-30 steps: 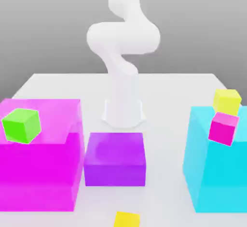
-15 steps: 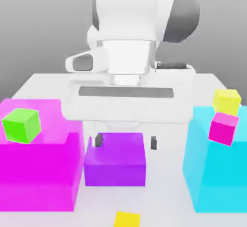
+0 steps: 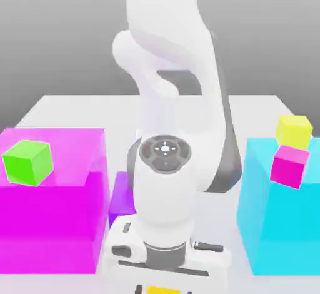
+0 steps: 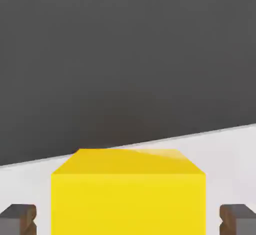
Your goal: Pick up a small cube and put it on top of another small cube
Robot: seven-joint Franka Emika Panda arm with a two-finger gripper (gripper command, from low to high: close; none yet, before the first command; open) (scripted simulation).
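Observation:
The small golden-yellow cube [image 4: 128,199] lies on the white table near its front edge, and a sliver of it [image 3: 164,290] peeks out under my hand in the exterior view. My gripper [image 4: 128,220] is lowered around this cube. One dark fingertip [image 4: 18,219] stands on each side of it, with a narrow gap between each and the cube, so the gripper is open. The small green cube [image 3: 26,161] rests tilted on the big magenta block [image 3: 69,224] at the exterior view's left.
A big cyan block [image 3: 281,230] at the exterior view's right carries a small pink cube [image 3: 289,166] and a paler yellow cube [image 3: 294,131]. A purple block [image 3: 120,202] sits mid-table, mostly hidden behind my arm [image 3: 165,161].
My arm has swung forward and down, from above the purple block to the golden-yellow cube at the front edge. The cubes and blocks have not moved.

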